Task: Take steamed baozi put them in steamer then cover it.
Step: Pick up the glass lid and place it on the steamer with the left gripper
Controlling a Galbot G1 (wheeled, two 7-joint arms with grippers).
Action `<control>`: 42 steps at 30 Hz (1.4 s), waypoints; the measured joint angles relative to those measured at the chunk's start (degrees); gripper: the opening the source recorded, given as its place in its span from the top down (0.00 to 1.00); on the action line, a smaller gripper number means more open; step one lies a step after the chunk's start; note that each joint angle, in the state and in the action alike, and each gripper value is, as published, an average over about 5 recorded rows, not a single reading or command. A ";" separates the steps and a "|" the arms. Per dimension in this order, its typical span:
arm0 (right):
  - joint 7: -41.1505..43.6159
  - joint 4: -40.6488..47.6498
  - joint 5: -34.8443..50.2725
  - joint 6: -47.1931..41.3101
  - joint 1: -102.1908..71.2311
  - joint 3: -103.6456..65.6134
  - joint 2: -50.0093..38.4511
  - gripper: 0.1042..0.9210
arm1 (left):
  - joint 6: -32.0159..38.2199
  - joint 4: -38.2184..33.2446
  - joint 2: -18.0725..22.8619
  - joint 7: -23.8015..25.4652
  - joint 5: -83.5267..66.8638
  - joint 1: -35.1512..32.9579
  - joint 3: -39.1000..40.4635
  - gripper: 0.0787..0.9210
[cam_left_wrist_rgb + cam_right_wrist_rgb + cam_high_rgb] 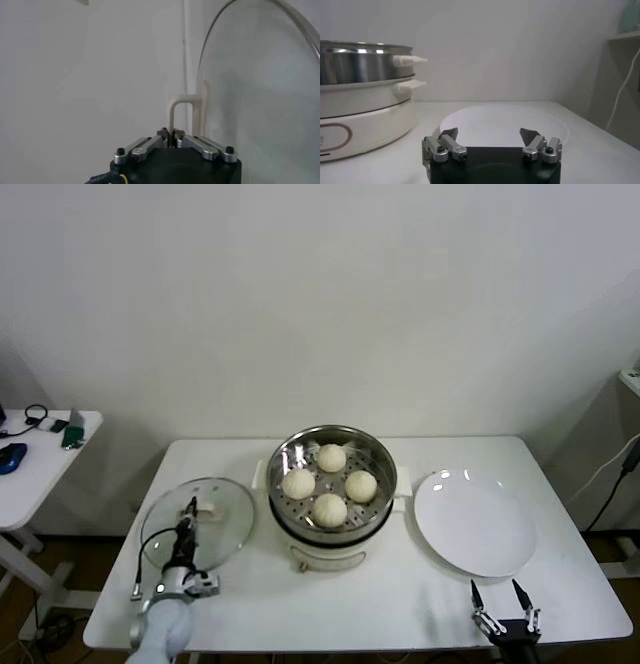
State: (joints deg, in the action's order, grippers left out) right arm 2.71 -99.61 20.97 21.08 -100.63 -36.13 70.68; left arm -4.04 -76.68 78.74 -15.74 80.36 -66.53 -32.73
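- A white table (400,584) stands before a plain pale wall; the steamer (331,484) sits at its centre, four steamed baozi (330,508) inside.
- Left of the steamer, the left end effector (190,511) pinches the cover (196,524) by its handle.
- Right of the steamer lies a white plate (474,524); near it, the right end effector (505,602) is spread wide, holding nothing.

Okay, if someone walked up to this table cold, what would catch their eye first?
Probably the shiny steamer at the table's middle, uncovered, with four baozi sitting on its perforated tray. To its left the left hand is shut on the handle of the glass cover. To the steamer's right lies an empty white plate, with the open right hand just in front of it.
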 measured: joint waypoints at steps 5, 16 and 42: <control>0.02 -0.25 -0.82 -0.06 -0.02 -0.07 0.09 0.12 | -1.85 -4.19 -2.17 2.01 -3.97 -1.17 0.96 0.93; -0.76 -0.27 -3.75 -0.99 0.98 -0.23 1.18 0.12 | -12.15 -21.38 -13.29 11.24 -18.07 -3.27 2.65 0.93; -2.36 0.94 -6.78 0.23 3.79 0.22 2.87 0.12 | -34.27 -41.84 -14.87 26.27 -13.17 6.28 24.93 0.93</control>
State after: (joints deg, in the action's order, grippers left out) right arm 0.35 -98.67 14.19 21.31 -96.84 -35.91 73.54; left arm -38.31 -118.51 63.87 10.53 67.19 -60.25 -7.80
